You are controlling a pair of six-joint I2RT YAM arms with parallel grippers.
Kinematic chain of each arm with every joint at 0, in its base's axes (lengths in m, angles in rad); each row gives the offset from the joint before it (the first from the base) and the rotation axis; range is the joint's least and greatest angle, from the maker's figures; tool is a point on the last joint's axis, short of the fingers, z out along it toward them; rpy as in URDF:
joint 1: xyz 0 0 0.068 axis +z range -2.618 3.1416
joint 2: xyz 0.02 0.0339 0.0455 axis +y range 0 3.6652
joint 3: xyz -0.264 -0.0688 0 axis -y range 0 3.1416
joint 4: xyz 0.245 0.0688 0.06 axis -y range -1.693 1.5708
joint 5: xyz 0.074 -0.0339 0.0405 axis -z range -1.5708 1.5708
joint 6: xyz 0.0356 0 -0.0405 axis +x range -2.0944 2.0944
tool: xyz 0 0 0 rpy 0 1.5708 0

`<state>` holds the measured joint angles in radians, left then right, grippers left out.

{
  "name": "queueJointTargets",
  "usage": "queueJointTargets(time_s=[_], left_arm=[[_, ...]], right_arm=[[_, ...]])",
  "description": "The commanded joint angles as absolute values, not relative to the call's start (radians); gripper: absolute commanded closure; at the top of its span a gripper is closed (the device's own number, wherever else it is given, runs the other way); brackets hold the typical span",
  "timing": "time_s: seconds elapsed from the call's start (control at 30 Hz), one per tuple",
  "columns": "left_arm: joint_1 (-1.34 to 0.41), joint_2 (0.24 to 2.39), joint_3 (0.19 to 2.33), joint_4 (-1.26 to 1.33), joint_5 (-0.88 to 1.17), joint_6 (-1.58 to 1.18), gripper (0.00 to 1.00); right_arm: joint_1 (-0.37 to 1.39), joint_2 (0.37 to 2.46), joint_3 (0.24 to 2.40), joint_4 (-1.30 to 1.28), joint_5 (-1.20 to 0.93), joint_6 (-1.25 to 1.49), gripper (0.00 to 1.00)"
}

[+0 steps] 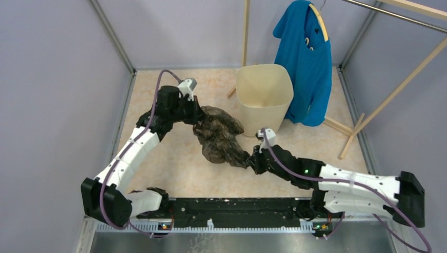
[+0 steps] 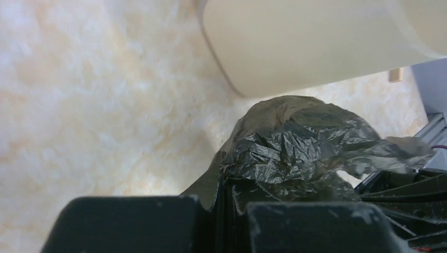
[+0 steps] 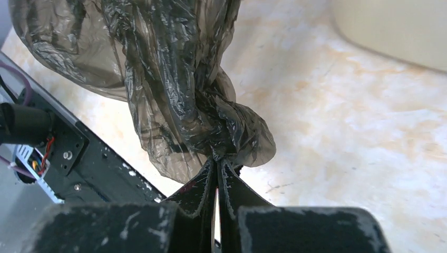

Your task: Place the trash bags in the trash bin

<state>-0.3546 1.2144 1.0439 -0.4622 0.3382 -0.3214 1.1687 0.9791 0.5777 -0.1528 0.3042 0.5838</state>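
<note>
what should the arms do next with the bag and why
Probably lift both ends together and swing the trash bag toward the trash bin. The left gripper and right gripper each pinch an end of it, and it seems to sit low beside the bin's wall, so it needs height to clear the rim.

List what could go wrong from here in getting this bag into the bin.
1. Both tools pinch the thin trash bag: the left tool at its far end, the right tool at its near end. Pulling them apart could tear the film or slip a grip.
2. The bag looks nearly as large as the mouth of the trash bin; it may drape over the rim rather than drop in.
3. The bin stands free; a nudge could tip it.
</note>
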Motion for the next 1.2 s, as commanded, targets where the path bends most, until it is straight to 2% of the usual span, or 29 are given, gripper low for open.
queueJointTargets(time_s=[0.0, 0.23, 0.27, 0.33, 0.4, 0.53, 0.6, 0.67, 0.73, 0.83, 1.0, 1.13, 1.17], left_arm=[[-0.357, 1.146, 1.118, -0.4, 0.394, -0.234, 1.0], [-0.357, 0.978, 0.9, -0.132, 0.607, -0.233, 1.0], [-0.357, 0.962, 0.879, -0.115, 0.653, -0.215, 1.0], [-0.358, 0.926, 0.837, -0.092, 0.727, -0.206, 1.0], [-0.361, 0.889, 0.783, -0.035, 0.776, -0.222, 1.0], [-0.362, 0.848, 0.741, -0.022, 0.786, -0.229, 1.0], [-0.362, 0.843, 0.743, -0.046, 0.765, -0.218, 1.0], [-0.364, 0.838, 0.74, -0.054, 0.778, -0.217, 1.0], [-0.371, 0.832, 0.736, -0.054, 0.799, -0.222, 1.0], [-0.378, 0.818, 0.735, -0.05, 0.814, -0.224, 1.0], [-0.385, 0.807, 0.729, -0.053, 0.796, -0.217, 1.0], [-0.393, 0.811, 0.732, -0.062, 0.783, -0.216, 1.0], [-0.394, 0.812, 0.732, -0.064, 0.777, -0.216, 1.0]], right_arm=[[1.163, 0.83, 0.646, -0.311, 0.407, 0.524, 1.0], [1.163, 0.68, 0.506, -0.336, 0.391, 0.654, 1.0], [1.162, 0.666, 0.478, -0.346, 0.403, 0.685, 0.95], [1.163, 0.64, 0.452, -0.397, 0.447, 0.758, 0.83], [1.163, 0.616, 0.458, -0.445, 0.468, 0.802, 0.66], [1.163, 0.59, 0.55, -0.4, 0.336, 0.722, 0.24], [1.164, 0.616, 0.608, -0.327, 0.232, 0.669, 0.1], [1.164, 0.673, 0.651, -0.227, 0.137, 0.634, 0.03], [1.164, 0.754, 0.682, -0.124, 0.116, 0.603, 0.01], [1.164, 0.921, 0.796, -0.117, 0.181, 0.566, 0.02], [1.167, 1.085, 0.902, -0.024, 0.191, 0.541, 0.09], [1.166, 1.135, 0.954, -0.116, 0.41, 0.652, 0.11], [1.166, 1.128, 0.937, -0.108, 0.441, 0.673, 0.15]])
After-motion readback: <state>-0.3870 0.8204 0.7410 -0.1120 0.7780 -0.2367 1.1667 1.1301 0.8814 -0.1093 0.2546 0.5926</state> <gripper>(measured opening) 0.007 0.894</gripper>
